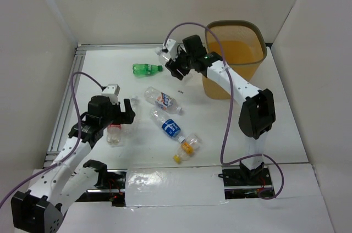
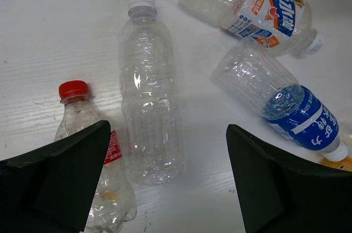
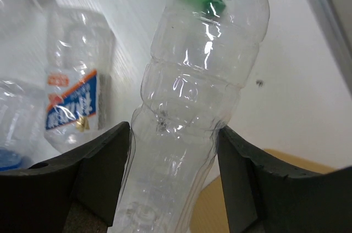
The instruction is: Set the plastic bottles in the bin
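Observation:
My right gripper (image 1: 174, 62) is shut on a clear unlabelled bottle (image 3: 203, 73) and holds it in the air left of the orange-tan bin (image 1: 237, 51); the bottle shows faintly in the top view (image 1: 163, 52). My left gripper (image 2: 168, 134) is open low over the table, above a clear white-capped bottle (image 2: 149, 95), with a red-capped bottle (image 2: 82, 128) under its left finger. A white-orange labelled bottle (image 1: 163, 100), a blue-labelled bottle (image 1: 168, 126), a yellow-capped bottle (image 1: 187, 146) and a green bottle (image 1: 146, 68) lie on the table.
White walls enclose the table on the left, back and right. The bin stands in the back right corner. A metal rail (image 1: 63, 117) runs along the table's left edge. The right arm's cable (image 1: 225, 134) hangs over the right side.

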You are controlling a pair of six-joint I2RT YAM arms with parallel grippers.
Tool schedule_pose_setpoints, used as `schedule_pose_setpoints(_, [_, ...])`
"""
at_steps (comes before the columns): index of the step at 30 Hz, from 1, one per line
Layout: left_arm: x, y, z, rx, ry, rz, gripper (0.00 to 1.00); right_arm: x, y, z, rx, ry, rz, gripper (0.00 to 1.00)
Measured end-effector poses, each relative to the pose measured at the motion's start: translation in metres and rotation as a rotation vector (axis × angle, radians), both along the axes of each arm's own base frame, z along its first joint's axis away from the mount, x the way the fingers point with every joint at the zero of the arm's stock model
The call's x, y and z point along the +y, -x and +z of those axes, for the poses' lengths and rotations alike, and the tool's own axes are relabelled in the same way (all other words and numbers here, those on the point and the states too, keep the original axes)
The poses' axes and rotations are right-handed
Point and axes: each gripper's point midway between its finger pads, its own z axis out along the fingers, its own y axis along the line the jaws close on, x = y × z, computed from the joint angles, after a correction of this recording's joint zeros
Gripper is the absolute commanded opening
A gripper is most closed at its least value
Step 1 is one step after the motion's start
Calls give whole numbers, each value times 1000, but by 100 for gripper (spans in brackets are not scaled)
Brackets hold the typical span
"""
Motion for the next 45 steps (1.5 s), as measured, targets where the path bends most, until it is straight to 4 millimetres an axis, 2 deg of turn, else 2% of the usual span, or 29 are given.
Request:
schedule_pose_setpoints(3, [1, -2, -6, 26, -15, 8, 99, 15, -2, 48, -37, -84, 37, 4])
schedule_pose_setpoints(4, [2, -3, -8, 36, -21, 13, 99, 17, 2, 51, -20, -97, 47, 4])
schedule_pose_setpoints(5, [3, -4, -10, 43, -26, 17, 99, 24, -1, 79, -60, -142, 60, 4])
schedule_pose_setpoints(8, [3, -8, -14, 64, -36, 23, 99, 35, 7, 124, -82, -237, 91, 4])
schedule_pose_setpoints(13, [2, -15, -23, 103, -49, 27, 99, 28, 23, 183, -123, -364, 93, 4])
schedule_pose_setpoints(15, [2, -16, -25, 110, -51, 26, 99, 15, 24, 205, -153, -408, 72, 4])
schedule_pose_setpoints(17, [1, -18, -26, 108, -50, 26, 99, -6, 18, 226, -196, -443, 29, 4])
schedule_pose_setpoints(22, [-1, -25, -26, 96, -47, 27, 99, -77, -5, 267, -312, -491, -142, 4])
schedule_pose_setpoints(24, [-1, -27, -30, 104, -49, 26, 99, -108, -14, 277, -351, -500, -213, 10])
schedule_pose_setpoints(27, [-2, -29, -36, 119, -54, 26, 99, -150, -21, 273, -368, -490, -300, 15])
schedule_pose_setpoints(31, [-4, -35, -38, 112, -55, 26, 99, -192, -25, 242, -322, -453, -386, 32])
schedule_pose_setpoints(32, [-4, -37, -39, 112, -56, 25, 99, -198, -26, 231, -302, -445, -400, 41])
schedule_pose_setpoints(35, [-5, -41, -43, 113, -65, 27, 99, -212, -27, 205, -242, -424, -425, 57])
schedule_pose_setpoints(36, [-4, -43, -45, 113, -69, 30, 99, -215, -27, 199, -227, -420, -429, 70])
schedule_pose_setpoints(40, [-1, -48, -51, 114, -99, 41, 99, -227, -26, 189, -207, -408, -440, 100])
schedule_pose_setpoints(45, [4, -52, -60, 128, -126, 65, 99, -237, -26, 189, -216, -399, -438, 100])
